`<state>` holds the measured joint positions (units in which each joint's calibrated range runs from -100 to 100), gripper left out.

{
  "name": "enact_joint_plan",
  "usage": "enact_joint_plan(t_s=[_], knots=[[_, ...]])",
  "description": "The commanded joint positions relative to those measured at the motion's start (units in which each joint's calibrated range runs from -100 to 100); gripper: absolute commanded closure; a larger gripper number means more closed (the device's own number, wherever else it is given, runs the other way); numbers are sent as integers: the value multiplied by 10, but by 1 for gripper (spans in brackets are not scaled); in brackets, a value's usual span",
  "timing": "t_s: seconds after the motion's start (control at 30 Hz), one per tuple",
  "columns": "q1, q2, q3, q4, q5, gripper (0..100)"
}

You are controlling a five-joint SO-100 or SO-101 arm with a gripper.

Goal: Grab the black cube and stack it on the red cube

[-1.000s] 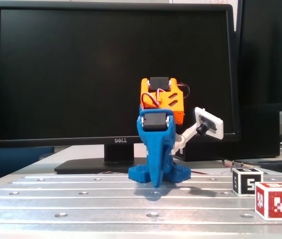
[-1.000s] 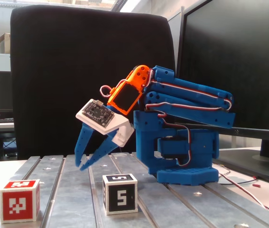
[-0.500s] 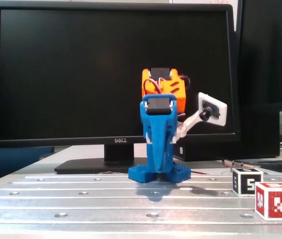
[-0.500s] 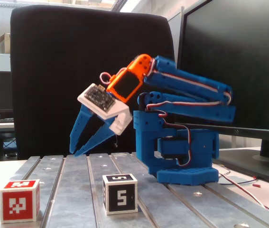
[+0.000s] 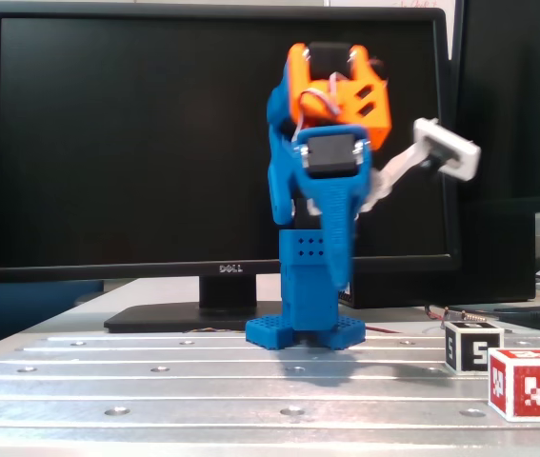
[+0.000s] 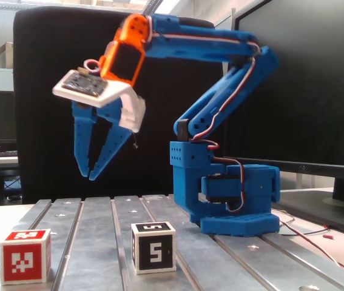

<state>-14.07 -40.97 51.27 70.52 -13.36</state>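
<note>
The black cube (image 5: 474, 347) (image 6: 153, 247), white-edged with a white "5", rests on the metal table. The red cube (image 5: 529, 383) (image 6: 26, 256) with its white pixel pattern sits beside it, apart from it and closer to the table's edge. My blue gripper (image 6: 88, 176) (image 5: 341, 286) hangs high in the air, pointing down, well above the table and off to one side of the two cubes. Its fingertips are nearly touching, with nothing between them. An orange wrist and a white camera mount (image 6: 93, 91) sit over the fingers.
The arm's blue base (image 6: 229, 194) (image 5: 305, 328) stands on the slotted aluminium table (image 6: 93, 242). A Dell monitor (image 5: 217, 143) fills the back of one fixed view. A black chair back (image 6: 50, 121) and thin cables (image 6: 317, 236) show in the other.
The arm has unfolded and risen. The gripper went from just above the table up to a high position and swung further out from the base. Both cubes stayed put.
</note>
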Motion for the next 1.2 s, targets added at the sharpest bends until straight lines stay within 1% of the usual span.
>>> enact_joint_plan(t_s=[0.0,0.2,0.33,0.43,0.9,1.17], knots=[[-42,47,-60,12,-43,99],[-116,86,-88,11,-104,99],[-153,130,-124,38,-121,99],[-171,162,-151,52,-150,99],[-302,190,-134,62,-201,99],[-357,186,-91,53,-202,99]])
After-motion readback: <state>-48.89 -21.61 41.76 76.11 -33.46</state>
